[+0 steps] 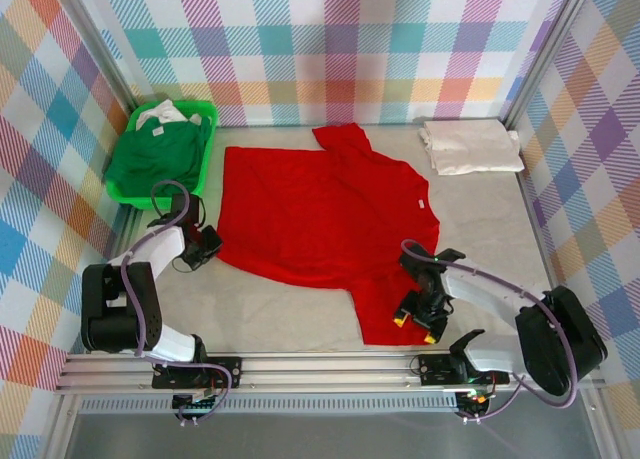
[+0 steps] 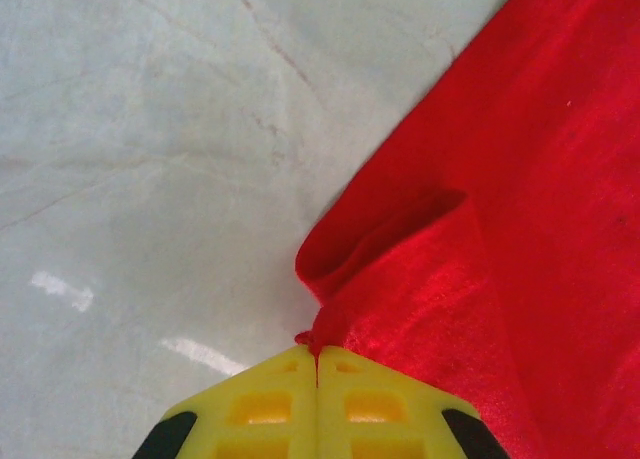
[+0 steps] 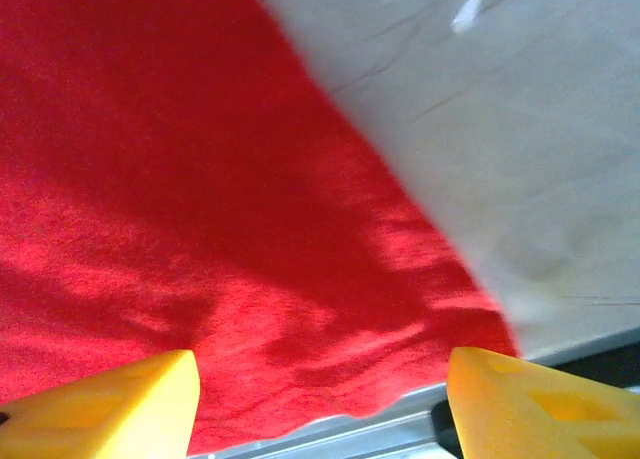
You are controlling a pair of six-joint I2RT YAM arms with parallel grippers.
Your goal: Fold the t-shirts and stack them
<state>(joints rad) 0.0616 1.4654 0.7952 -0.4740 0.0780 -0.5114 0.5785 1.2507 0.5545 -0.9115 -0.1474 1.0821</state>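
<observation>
- The table [image 1: 480, 209] is pale and lies bare to the right of the red t-shirt [image 1: 320, 219].
- The red t-shirt is spread flat mid-table with one far part folded over. The overhead view shows its whole outline. The wrist views show only its edges.
- A bright green basket [image 1: 130, 192] sits just beyond the red t-shirt's left edge. It holds the dark green t-shirt [image 1: 160, 154] in a crumpled heap, with a white cloth [image 1: 160, 112] at its far end.
- The cream-white t-shirt [image 1: 470, 146] lies folded, close to the red t-shirt's far right corner.
- The right gripper [image 1: 417, 327] hangs over the red t-shirt's near right corner. In its wrist view the gripper [image 3: 320, 379] has its jaws wide apart over the red cloth [image 3: 200, 179] and clasps nothing. The hem runs between the yellow fingers [image 3: 130, 399].
- The left gripper [image 1: 205, 247] sits at the red t-shirt's left edge. Its wrist view shows the gripper [image 2: 318, 354] with pads pressed together, pinching a small tuck of the red cloth [image 2: 540, 229], which curls up in a fold just ahead of them.
</observation>
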